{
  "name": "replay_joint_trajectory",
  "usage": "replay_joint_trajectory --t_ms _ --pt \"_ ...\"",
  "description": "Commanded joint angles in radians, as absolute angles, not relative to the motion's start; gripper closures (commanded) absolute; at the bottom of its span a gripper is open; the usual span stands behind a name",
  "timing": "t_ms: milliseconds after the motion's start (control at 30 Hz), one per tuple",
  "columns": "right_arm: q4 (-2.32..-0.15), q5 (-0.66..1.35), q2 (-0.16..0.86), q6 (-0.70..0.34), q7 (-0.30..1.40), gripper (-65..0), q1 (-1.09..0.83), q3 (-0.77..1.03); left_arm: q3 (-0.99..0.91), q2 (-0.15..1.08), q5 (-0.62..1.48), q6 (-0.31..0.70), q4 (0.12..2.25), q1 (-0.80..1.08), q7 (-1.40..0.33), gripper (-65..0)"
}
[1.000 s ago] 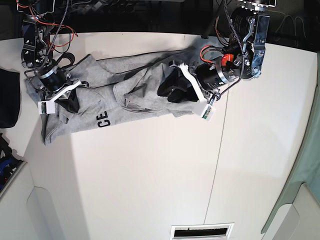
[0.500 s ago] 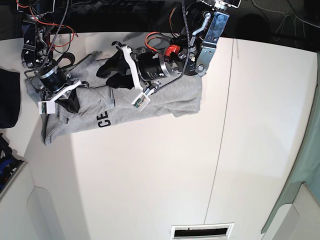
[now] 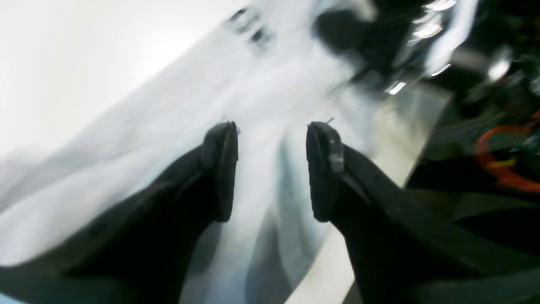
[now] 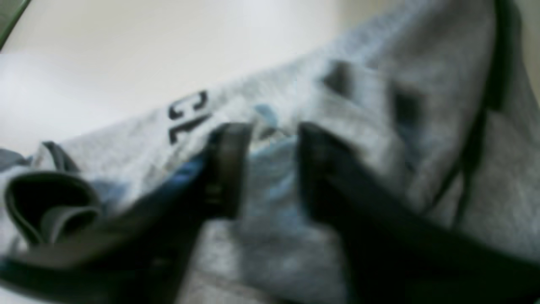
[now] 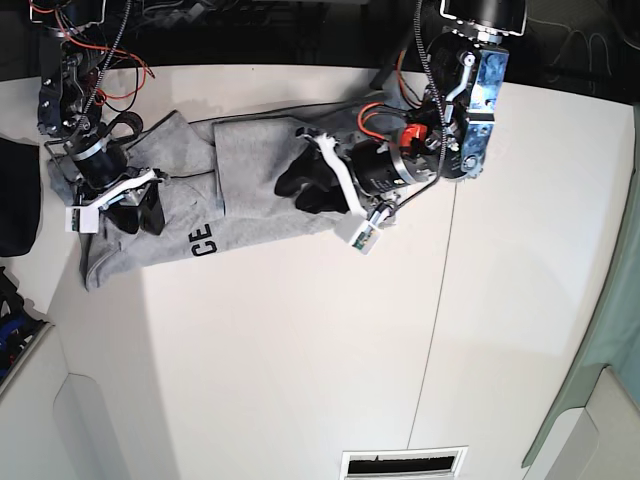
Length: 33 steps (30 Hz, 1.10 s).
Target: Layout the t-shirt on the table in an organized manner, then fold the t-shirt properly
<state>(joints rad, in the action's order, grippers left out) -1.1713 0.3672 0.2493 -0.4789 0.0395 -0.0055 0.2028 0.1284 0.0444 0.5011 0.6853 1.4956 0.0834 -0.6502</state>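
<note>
The grey t-shirt (image 5: 250,190) lies bunched and partly folded over at the back left of the white table (image 5: 300,350), its black lettering (image 5: 204,241) near the front edge of the cloth. My left gripper (image 5: 300,185) hovers over the shirt's right part, open; the left wrist view shows its fingers (image 3: 221,169) apart with only blurred t-shirt (image 3: 253,97) below. My right gripper (image 5: 140,212) sits on the shirt's left end. In the right wrist view this gripper (image 4: 270,169) stands open over the t-shirt (image 4: 379,105), close to the lettering (image 4: 187,114).
A dark cloth (image 5: 15,195) lies off the table's left edge. A thin seam (image 5: 435,300) runs front to back across the tabletop. Red and black cables (image 5: 110,60) hang at the back. A vent (image 5: 403,463) sits at the front, and a pale green drape (image 5: 610,330) hangs at the right.
My right gripper has opened and let go of the shirt's left end. The left arm swept left over the shirt and has come back toward the middle, still open.
</note>
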Motion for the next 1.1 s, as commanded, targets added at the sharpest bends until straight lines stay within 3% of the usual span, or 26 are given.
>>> replay_joint_trajectory --t_ms 0,333,400,567,633,733,800,1067 --pt "-1.214 0.382 0.272 -0.48 0.013 -37.6 0.011 0.21 0.126 0.055 0.535 0.698 1.512 0.07 -0.632 -26.3" --pt "-1.31 0.382 0.342 -0.448 0.043 -39.9 0.028 0.225 0.123 0.168 0.559 0.698 1.512 0.07 -0.632 -26.3" --pt "-1.31 0.379 0.352 -0.394 0.051 -39.9 0.04 0.249 0.123 0.17 0.561 0.698 1.512 0.07 -0.638 -26.3" --pt "-1.277 0.309 0.395 -0.121 0.125 -39.9 0.078 0.288 0.117 0.17 0.559 0.698 1.512 0.07 -0.645 -26.3" --pt "-1.232 0.307 0.422 -0.099 0.149 -39.9 0.099 0.287 0.092 0.169 0.559 0.698 1.512 0.07 -0.644 -26.3" --pt "-1.14 0.334 0.457 -0.169 0.162 -39.9 0.137 0.287 0.035 0.169 0.563 0.698 1.512 0.07 -0.644 -26.3" --pt "-1.062 0.385 0.473 -0.271 0.171 -39.9 0.166 0.287 -0.005 0.169 0.572 0.698 1.512 0.07 -0.645 -26.3" --pt "-0.856 0.555 0.457 -0.567 0.204 -39.9 0.206 0.286 -0.081 0.17 0.61 0.698 1.512 0.072 -0.656 -26.3"
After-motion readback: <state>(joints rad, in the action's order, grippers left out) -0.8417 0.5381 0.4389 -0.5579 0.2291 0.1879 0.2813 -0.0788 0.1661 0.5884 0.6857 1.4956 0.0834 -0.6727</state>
